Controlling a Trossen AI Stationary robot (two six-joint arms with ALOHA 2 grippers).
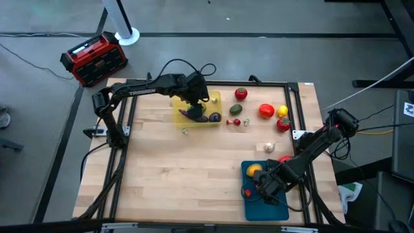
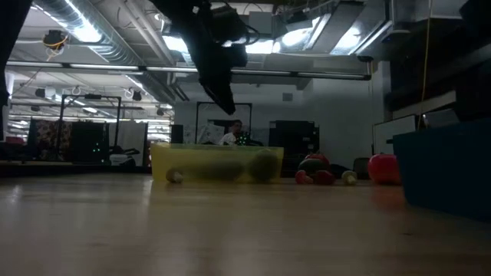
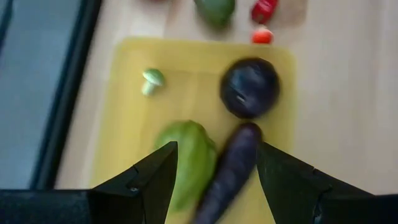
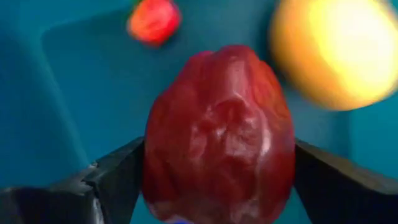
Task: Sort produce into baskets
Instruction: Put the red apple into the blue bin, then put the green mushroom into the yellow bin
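The right gripper (image 4: 217,180) hangs over the teal-blue basket (image 1: 278,208) at the near right corner of the table, its two dark fingers (image 4: 106,180) set wide against the flanks of a glossy, lobed red pepper (image 4: 219,134), which fills the gap between them; whether they pinch it or stand just loose of it cannot be told. The pepper's long axis runs straight out along the fingers. Beside it in the smooth plastic tray lie a round orange fruit (image 4: 336,53) and a small red piece (image 4: 153,20). On the pale wood table (image 1: 194,168), just beyond the basket, sits a white garlic bulb (image 1: 269,147), and farther back a loose scatter: a red tomato (image 1: 266,111), a yellow lemon (image 1: 283,111), a red pepper with green top (image 1: 240,94). At the far left-centre the translucent yellow basket (image 3: 124,99) holds a slim purple eggplant (image 3: 233,165), lying lengthwise between the left gripper's fingers, a ridged green pepper (image 3: 189,158) pressed against its side, a round dark purple fruit (image 3: 250,87) at its tip, and a tiny pale mushroom (image 3: 151,79). The left gripper (image 3: 214,180) hovers above these with its jaws parted and holding nothing.
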